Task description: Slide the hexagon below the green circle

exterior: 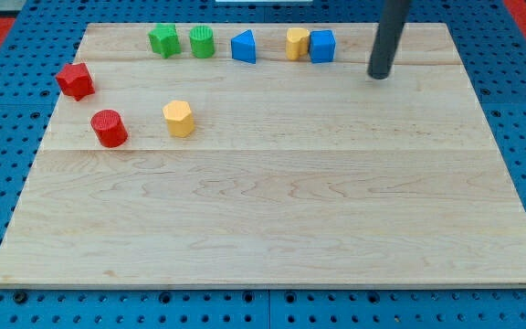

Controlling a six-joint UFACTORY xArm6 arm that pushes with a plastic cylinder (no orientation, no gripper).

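A yellow hexagon block [179, 118] lies on the wooden board [272, 210] at the left middle. The green circle block [202, 42] stands near the view's top, above and a little right of the hexagon. My tip [379, 75] rests on the board at the upper right, far right of the hexagon and right of the blue cube [322, 46]. It touches no block.
A green star block [163, 40] sits left of the green circle. A blue triangle block [244, 47] and a yellow block [298, 43] lie along the top. A red star block [76, 80] and a red circle block [110, 128] sit at the left.
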